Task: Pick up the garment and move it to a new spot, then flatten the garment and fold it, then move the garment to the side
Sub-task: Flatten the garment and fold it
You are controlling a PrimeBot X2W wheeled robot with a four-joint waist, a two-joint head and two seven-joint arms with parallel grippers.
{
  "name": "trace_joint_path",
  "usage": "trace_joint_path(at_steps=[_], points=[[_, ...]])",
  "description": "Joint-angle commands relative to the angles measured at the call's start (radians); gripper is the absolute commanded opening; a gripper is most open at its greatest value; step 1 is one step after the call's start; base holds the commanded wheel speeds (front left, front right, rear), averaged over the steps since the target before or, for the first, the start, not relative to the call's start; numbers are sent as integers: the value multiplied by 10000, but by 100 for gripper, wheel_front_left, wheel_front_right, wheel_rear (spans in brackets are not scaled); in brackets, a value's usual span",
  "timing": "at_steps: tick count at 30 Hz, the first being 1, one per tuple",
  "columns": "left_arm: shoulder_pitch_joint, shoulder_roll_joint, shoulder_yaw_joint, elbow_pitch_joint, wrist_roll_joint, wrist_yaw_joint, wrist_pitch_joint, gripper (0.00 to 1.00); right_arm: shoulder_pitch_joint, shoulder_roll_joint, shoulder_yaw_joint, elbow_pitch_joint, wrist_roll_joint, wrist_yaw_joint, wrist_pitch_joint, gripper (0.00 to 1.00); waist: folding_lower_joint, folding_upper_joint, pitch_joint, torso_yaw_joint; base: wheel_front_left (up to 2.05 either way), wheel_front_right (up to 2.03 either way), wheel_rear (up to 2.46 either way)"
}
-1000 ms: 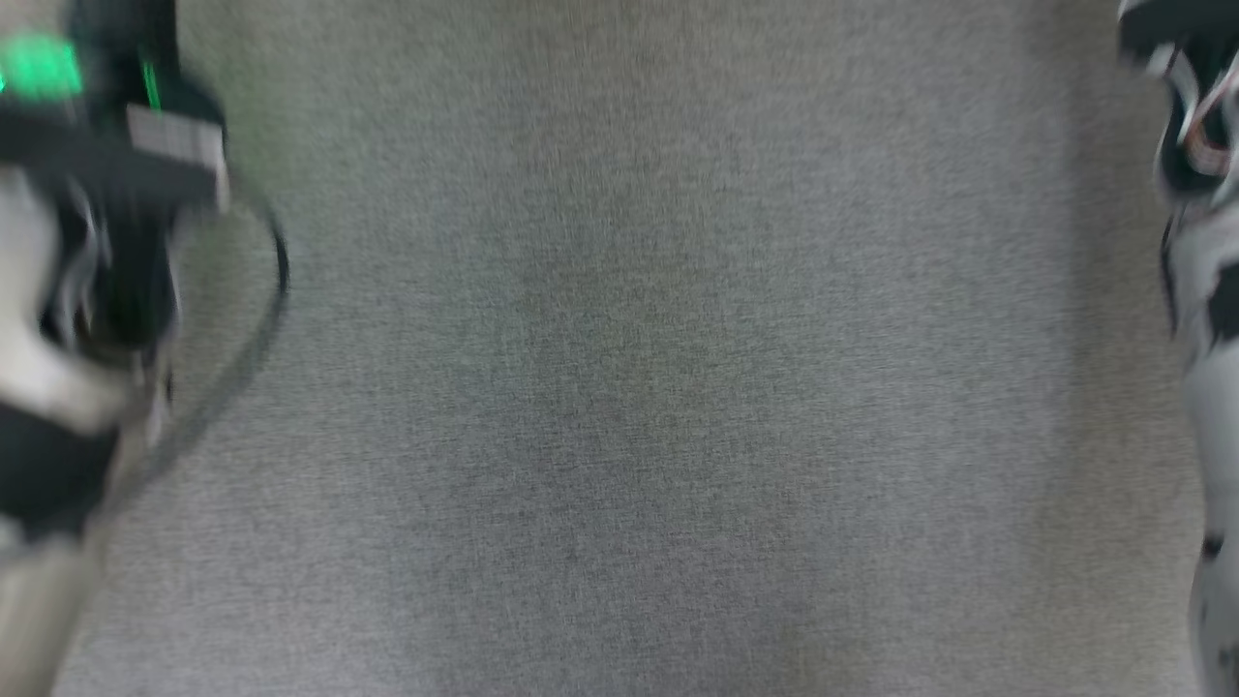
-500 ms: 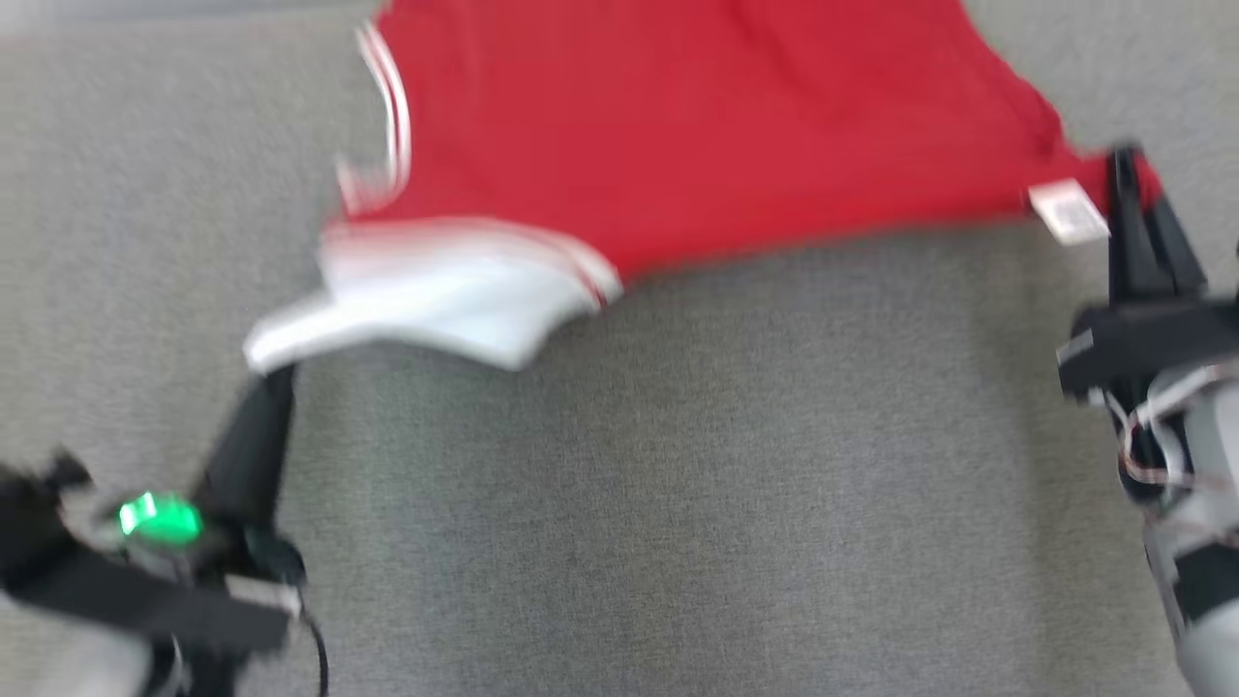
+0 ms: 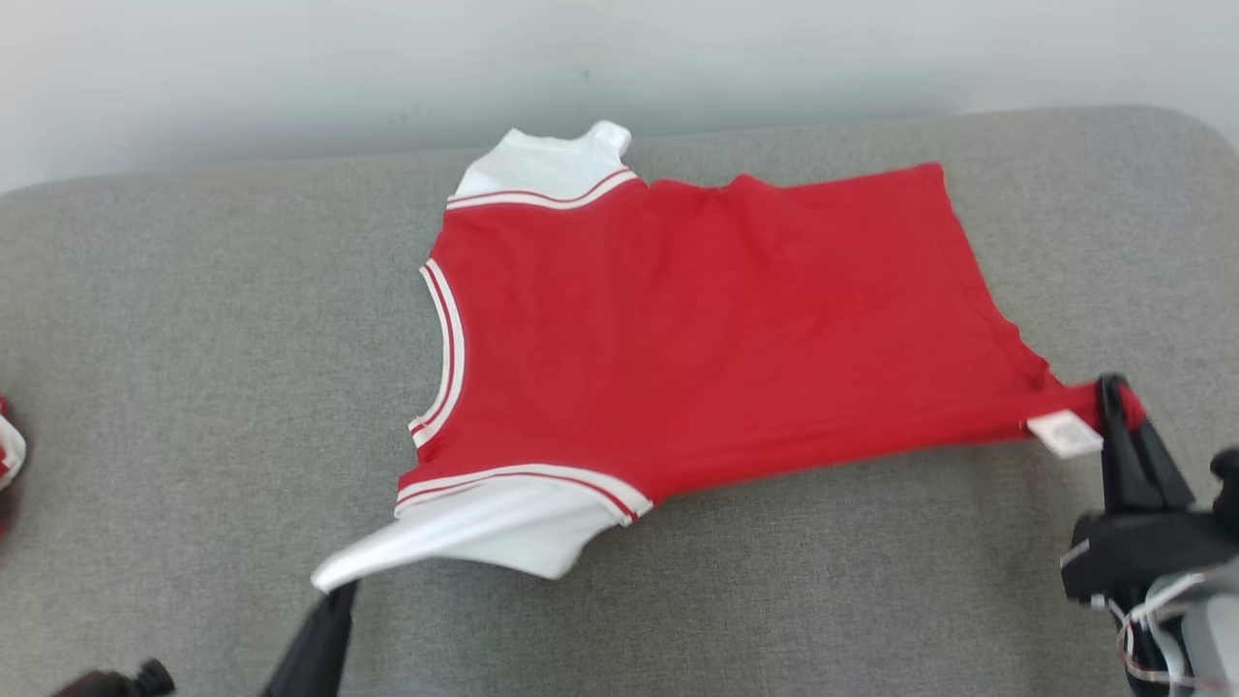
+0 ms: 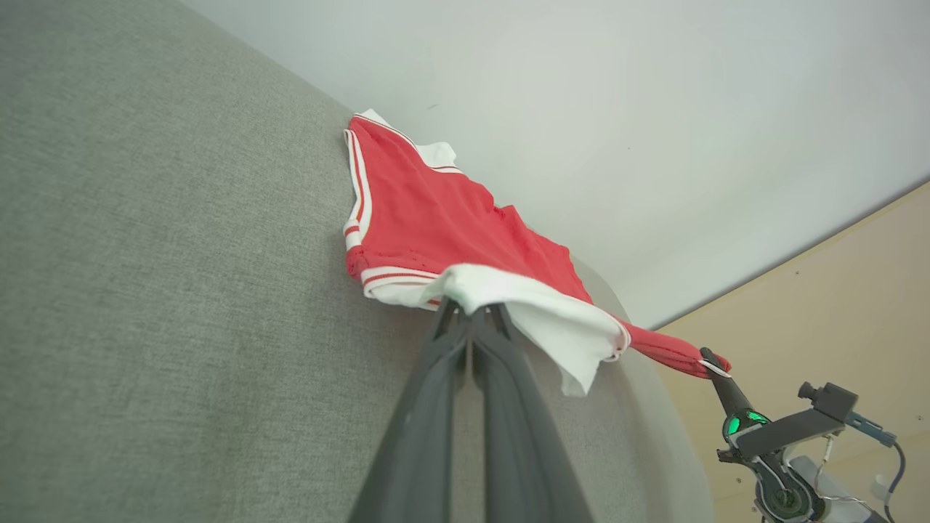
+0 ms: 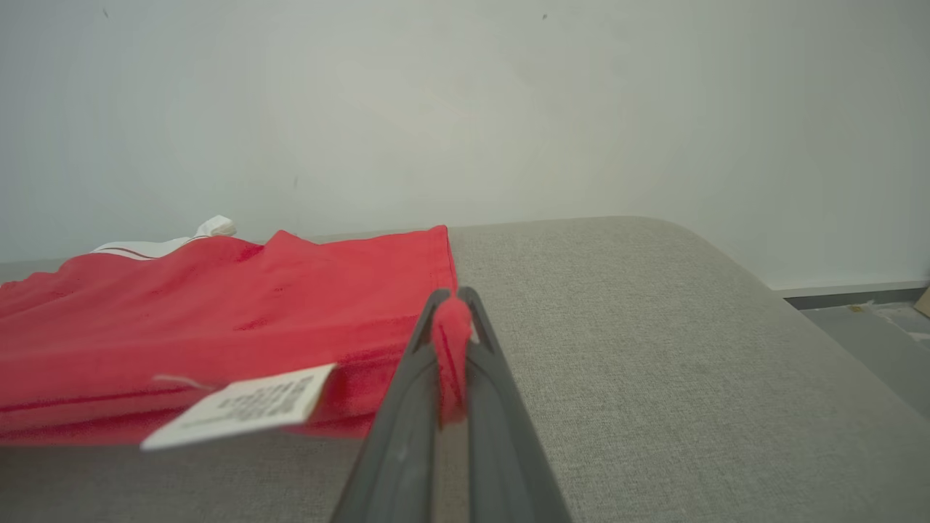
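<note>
Red garment (image 3: 716, 329) lies on the grey counter (image 3: 194, 339) ahead of both pincers: left pincer (image 4: 471, 314) clamps its white sleeve, right pincer (image 5: 452, 309) its red hem corner. Draw them apart evenly and low; the far edge seems slightly rumpled.

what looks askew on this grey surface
The red shirt with white sleeves lies skewed on the grey fabric surface: left gripper pinches its near sleeve, right gripper its labelled hem corner, stretched to a point.
</note>
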Motion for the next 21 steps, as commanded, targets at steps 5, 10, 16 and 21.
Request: trace_joint_path(at_steps=[5,10,16,21], points=[[514,20,-194,-134,-292,267,230,0,874,11,-197,-323,-162,-8,-17,0,3,2,-85,-104,0,0,0],[37,-422,-113,334,-451,195,172,0,830,60,-144,-268,-359,-8,-18,0,3,2,89,-333,0,0,0],[-1092,-1110,21,1238,-430,-137,108,0,45,279,-90,119,-672,-8,-18,0,3,2,552,-499,0,0,0],[-2421,-1546,42,2280,-217,-597,85,0,-867,470,-90,693,-961,-8,-15,0,3,2,1056,-488,0,0,0]])
